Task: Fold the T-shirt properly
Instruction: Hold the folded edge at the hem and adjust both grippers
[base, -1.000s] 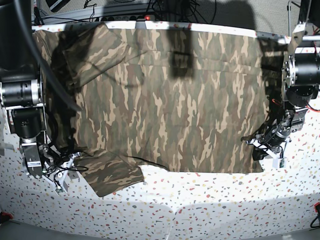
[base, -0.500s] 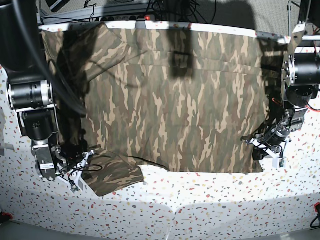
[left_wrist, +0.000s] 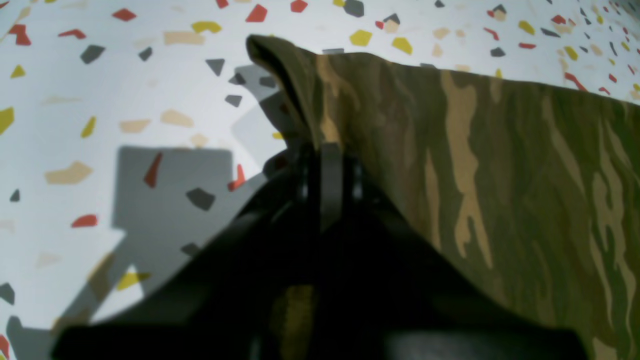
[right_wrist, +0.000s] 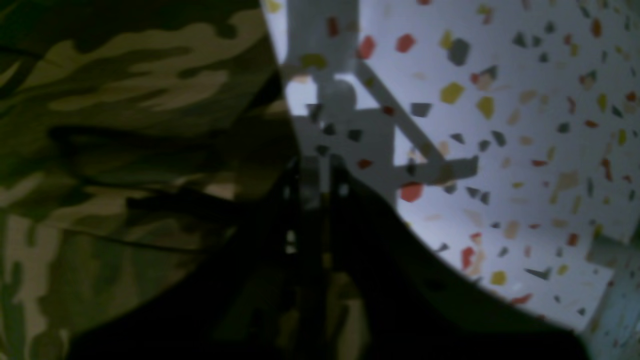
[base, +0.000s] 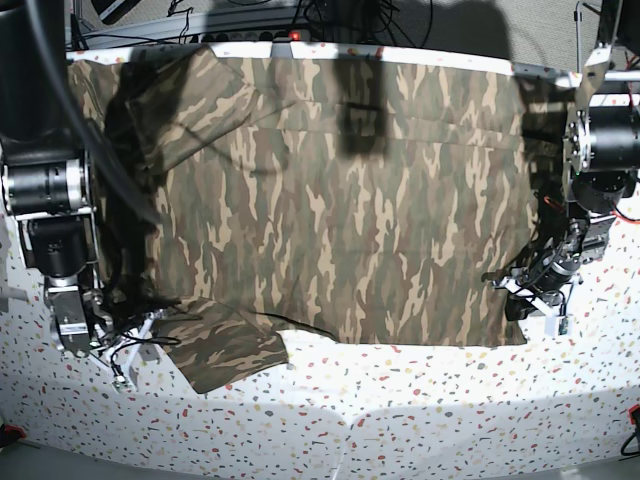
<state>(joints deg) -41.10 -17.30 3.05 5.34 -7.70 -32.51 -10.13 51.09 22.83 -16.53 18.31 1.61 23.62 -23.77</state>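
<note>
The camouflage T-shirt (base: 340, 200) lies spread flat across the speckled table (base: 400, 400). One short sleeve (base: 225, 345) sticks out at the near left. My right gripper (base: 128, 352) sits at that sleeve's outer edge. In the right wrist view its jaws (right_wrist: 320, 167) are closed, and the edge of the T-shirt (right_wrist: 125, 100) runs into them. My left gripper (base: 520, 298) is at the near right hem corner. The left wrist view shows it (left_wrist: 325, 150) shut on the T-shirt (left_wrist: 500, 175), whose corner is pinched up into a raised fold.
The two arm bodies (base: 45, 190) (base: 605, 150) stand beside the shirt's left and right edges. Cables and a power strip with a red light (base: 295, 37) run along the table's back edge. Bare speckled tabletop (left_wrist: 125, 100) stretches in front of the shirt.
My right arm swung right toward the sleeve, then came back left, and its jaws closed at the sleeve's edge. The left arm and the shirt's body have not moved.
</note>
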